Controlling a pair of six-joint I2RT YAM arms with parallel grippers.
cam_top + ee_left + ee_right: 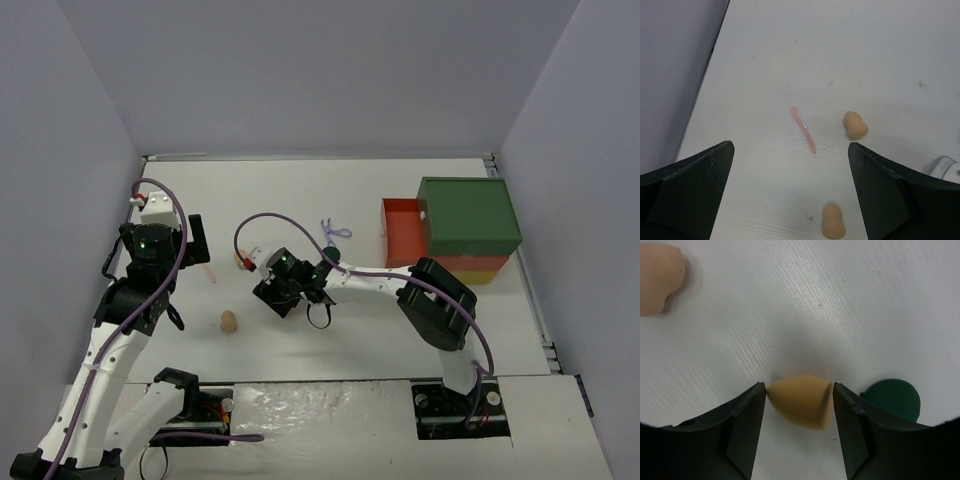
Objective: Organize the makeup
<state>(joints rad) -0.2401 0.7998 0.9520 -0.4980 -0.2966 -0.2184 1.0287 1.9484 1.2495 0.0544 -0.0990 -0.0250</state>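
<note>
tan sponge [802, 401] pinched by right gripper [800, 399], only shown wrist-side, left gripper [790, 186] spread wide over pink stick [803, 129]

Tan egg sponge [802, 402]: on its side, pinched between right jaws, narrow tip toward 9 o'clock.
Dark green disc [892, 399]: flat on surface, just beside it at 3 o'clock, partly hidden.
Second tan sponge [855, 125]: loose on surface.
Pink stick [803, 129]: near, at its 9 o'clock, flat, slanted 11-to-5.
Third tan sponge [833, 221]: loose, at 6 o'clock of second.
Lilac tool [330, 232]: thin, looped, well apart.
</note>
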